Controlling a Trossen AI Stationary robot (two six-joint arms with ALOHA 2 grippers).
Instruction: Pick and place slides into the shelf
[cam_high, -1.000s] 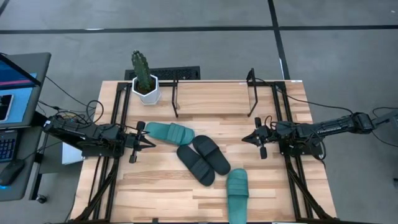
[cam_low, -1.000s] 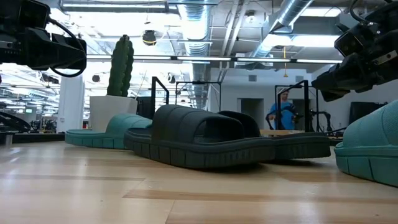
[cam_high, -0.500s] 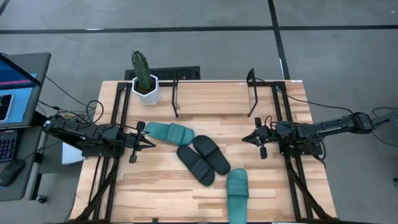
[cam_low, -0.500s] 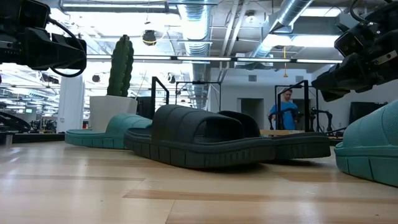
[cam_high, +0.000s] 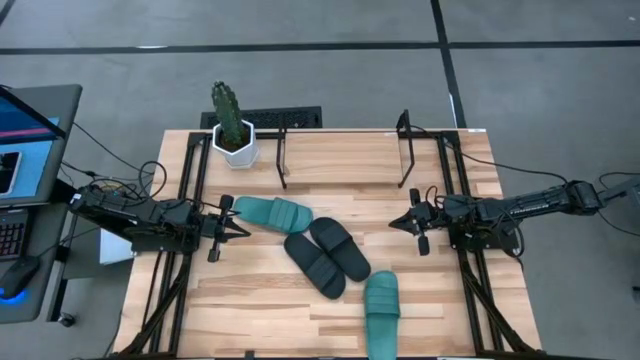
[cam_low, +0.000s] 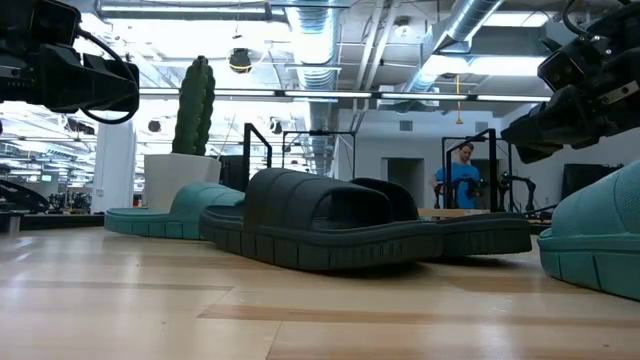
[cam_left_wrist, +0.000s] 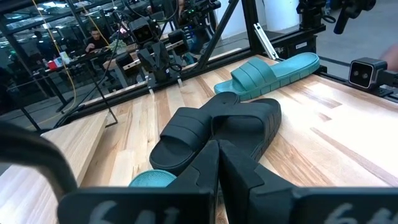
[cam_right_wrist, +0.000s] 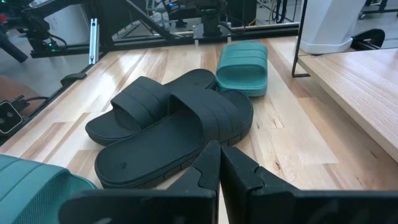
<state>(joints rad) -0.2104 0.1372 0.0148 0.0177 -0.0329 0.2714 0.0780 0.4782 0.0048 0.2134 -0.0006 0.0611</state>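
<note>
Four slides lie loose on my wooden counter (cam_high: 260, 300), none yet in the shelf (cam_high: 345, 150) at the far edge. One teal slide (cam_high: 272, 212) rests just ahead of the left end effector (cam_high: 238, 229), the two black slides (cam_high: 328, 257) lie side by side and touching at mid-counter, and the second teal slide (cam_high: 381, 312) sits near the front edge, well apart from its mate.

I have both arms parked low at the sides, each pointing inward. The left end effector's fingers are pressed together in its wrist view, empty, and the right end effector (cam_high: 400, 222) likewise shows its fingers pressed together and holding nothing. I judge this a ready stance: each arm faces the pile from its own side, so the left can reach the near teal slide and the right the black pair.

The shelf stands bare between its upright end brackets, beside a potted cactus (cam_high: 233, 125), which I judge could crowd a placement at that end.

From counter height the black slides (cam_low: 340, 230) block most of what lies behind; the front teal slide (cam_low: 595, 240) is cut off at the frame edge. In the overhead view its heel also runs to the counter's front edge. A person (cam_low: 462, 178) shows far off in the room behind, too small to read.
</note>
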